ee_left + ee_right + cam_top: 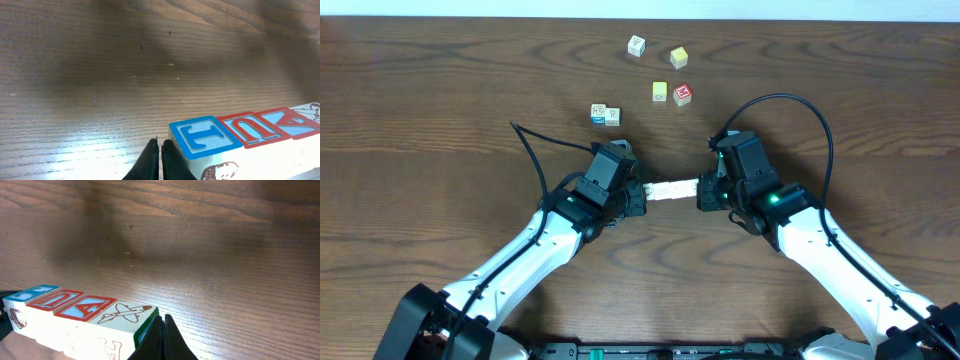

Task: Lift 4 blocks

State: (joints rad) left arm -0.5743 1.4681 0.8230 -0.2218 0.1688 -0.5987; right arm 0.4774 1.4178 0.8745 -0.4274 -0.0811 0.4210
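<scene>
Clenched left gripper [160,153] and clenched right gripper [163,330] squeeze the blocks [671,189] between them.

Row of blocks [240,145], top faces as read:
- first block [204,137] bore a blue T
- second block [252,127] bore a red D
- third block [294,121] bore a red-framed A
- fourth block [120,317] bore a plane picture on top and an A on its side face

Lettering on the loose cubes [682,94] was too small to read.
</scene>
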